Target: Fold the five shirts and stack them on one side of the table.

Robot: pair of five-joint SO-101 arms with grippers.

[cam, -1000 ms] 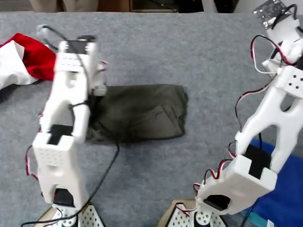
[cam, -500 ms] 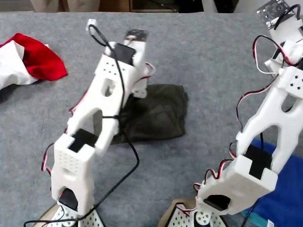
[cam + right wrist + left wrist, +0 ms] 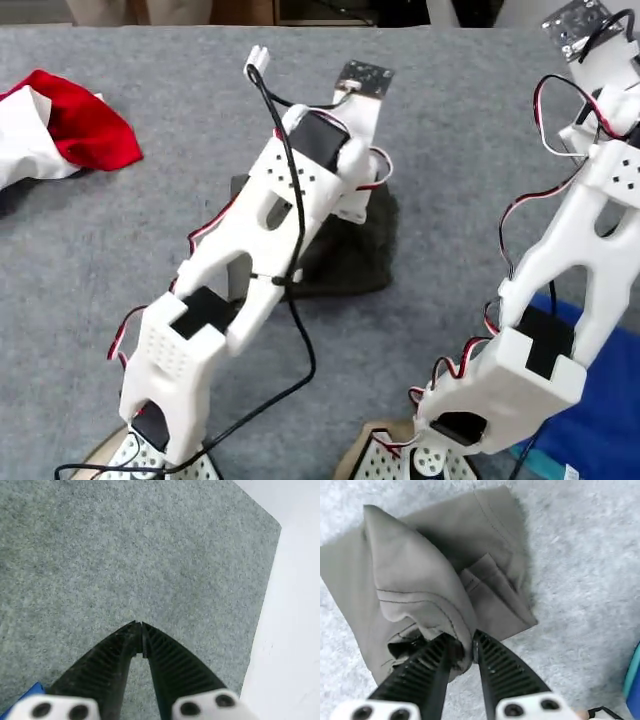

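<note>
Now swung from the left edge of the olive-green cotton shirt [image 3: 420, 570] toward its right, the left arm [image 3: 250, 260] drags a hem across, its jaws clamped on the soft, stitched cloth lying mid-worktop, a fold apparently half made. The right arm [image 3: 560, 300] hangs unmoved, its jaws closed on nothing above the nubby grey felt worktop [image 3: 450, 110]; a crumpled red-and-white garment [image 3: 70, 130] waits far left.

Right end effector [image 3: 139, 626] closed, empty, over grey table [image 3: 100, 545]; blue item [image 3: 17, 703] beside it.
</note>
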